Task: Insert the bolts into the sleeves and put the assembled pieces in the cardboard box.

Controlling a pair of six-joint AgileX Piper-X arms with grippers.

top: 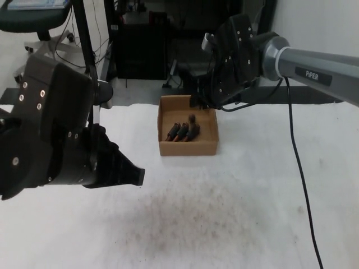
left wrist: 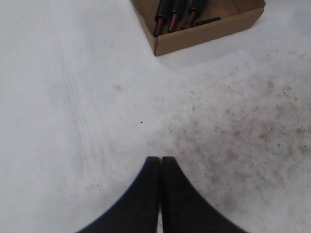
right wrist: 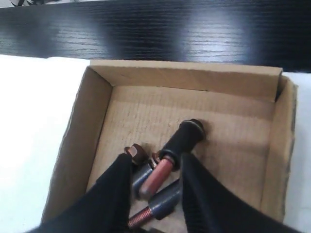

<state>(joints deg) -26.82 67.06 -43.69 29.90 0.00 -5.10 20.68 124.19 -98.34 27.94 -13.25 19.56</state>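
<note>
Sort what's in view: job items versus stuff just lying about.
Job: cardboard box; assembled pieces inside it; right pincer, open over them; left pincer, shut over the bench.
Lying about: black cable across the bench; office chair behind; dark stain.

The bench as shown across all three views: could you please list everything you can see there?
Brown cardboard box: one, open-topped, on the far middle of the bench.
Bolt-and-sleeve pieces: at least three, dark sleeves with copper-coloured bolts, lying side by side in the box.
White bench cover: one, spread over the whole bench.
Dark speckled stain: one, greyish, on the cover nearer than the box.
Black cable: one, trailing from the right arm across the cover.
Left hand: one, black, fingers shut, over bare cover short of the box.
Right hand: one, black, open, above the pieces, at about the height of the box's rim.
</note>
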